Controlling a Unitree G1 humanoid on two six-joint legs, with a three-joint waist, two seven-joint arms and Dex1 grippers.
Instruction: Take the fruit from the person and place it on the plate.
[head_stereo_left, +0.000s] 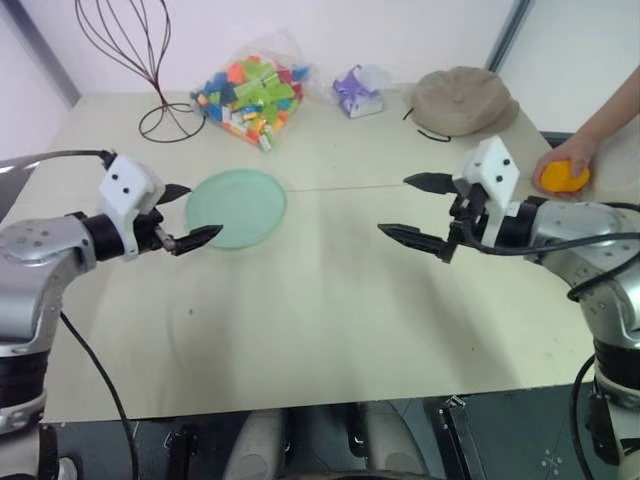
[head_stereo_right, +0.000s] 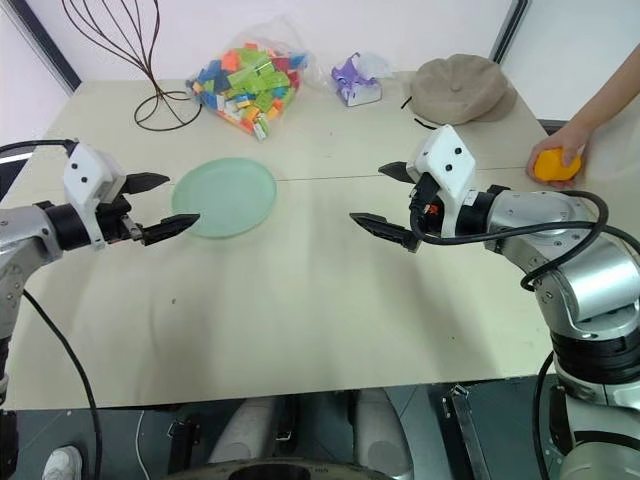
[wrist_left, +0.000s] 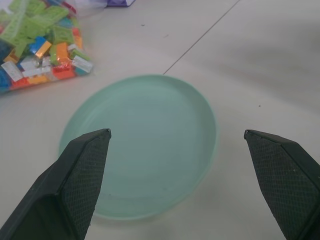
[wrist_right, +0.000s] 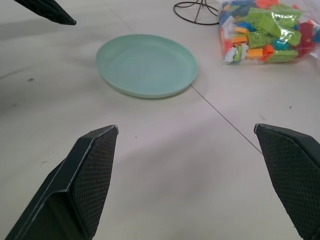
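Well, nothing has been handed over yet. The fruit (head_stereo_left: 563, 177) sits in the person's hand (head_stereo_right: 560, 152) at the far right edge of the desk (head_stereo_left: 330, 300), behind the right end effector (head_stereo_left: 418, 211), whose fingers are spread wide and hold nothing. The left end effector (head_stereo_left: 190, 214) is likewise wide open and empty, hovering just beside the plate (head_stereo_left: 237, 207), which lies bare. By my reckoning the taking, carrying and placing all remain.

Left gripper (head_stereo_left: 190, 214) and right gripper (head_stereo_left: 414, 208) raised, jaws spread wide
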